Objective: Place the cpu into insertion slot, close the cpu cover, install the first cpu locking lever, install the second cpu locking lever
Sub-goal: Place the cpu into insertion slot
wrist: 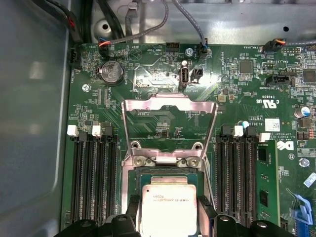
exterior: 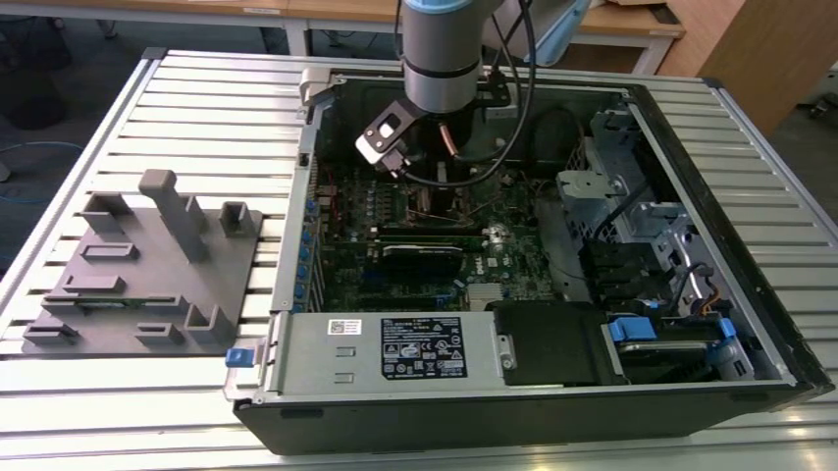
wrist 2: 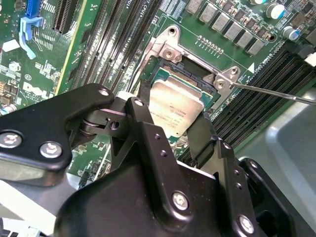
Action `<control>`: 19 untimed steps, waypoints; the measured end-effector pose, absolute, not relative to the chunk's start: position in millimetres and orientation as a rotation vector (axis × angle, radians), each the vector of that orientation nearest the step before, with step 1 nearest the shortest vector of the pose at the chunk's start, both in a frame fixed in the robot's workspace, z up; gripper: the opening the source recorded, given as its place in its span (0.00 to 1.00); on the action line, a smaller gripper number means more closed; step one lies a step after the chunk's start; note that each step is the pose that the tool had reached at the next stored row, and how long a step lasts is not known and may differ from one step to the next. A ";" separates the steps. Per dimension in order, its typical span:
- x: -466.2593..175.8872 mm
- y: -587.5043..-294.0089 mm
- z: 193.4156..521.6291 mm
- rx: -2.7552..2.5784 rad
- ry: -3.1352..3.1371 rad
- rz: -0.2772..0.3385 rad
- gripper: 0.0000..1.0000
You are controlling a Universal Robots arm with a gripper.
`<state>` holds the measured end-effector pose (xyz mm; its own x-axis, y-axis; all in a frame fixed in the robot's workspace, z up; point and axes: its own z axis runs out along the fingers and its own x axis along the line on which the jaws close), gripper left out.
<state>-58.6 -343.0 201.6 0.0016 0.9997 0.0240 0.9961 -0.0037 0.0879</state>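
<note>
The cpu sits between the fingers of my gripper. The gripper is part open at two opposite edges of the chip, I judge so that it hangs flat with its dull metal top facing up. It is right at the insertion slot, square to the silvery rim. In both wrist views I cannot tell whether it already rests in the socket or hangs just above it.

The cpu cover is swung up and back on its hinge and lies away from the socket, with bare board showing through its window. That leaves the opening free for a straight descent. A thin locking lever juts out sideways from the socket corner, unlatched and clear of my fingers.

Black memory slots flank the socket on both sides of the green motherboard. In the exterior view my arm reaches steeply down into the open computer case.
</note>
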 end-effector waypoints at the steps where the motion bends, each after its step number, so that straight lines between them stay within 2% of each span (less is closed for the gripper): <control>1: -58.6 -343.0 201.6 2.191 2.184 0.122 0.54; 19: -59.2 -340.1 198.5 2.190 2.182 0.119 0.54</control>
<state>-59.2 -340.1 198.5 0.0024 0.9998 0.0206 0.9961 -0.0042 0.0880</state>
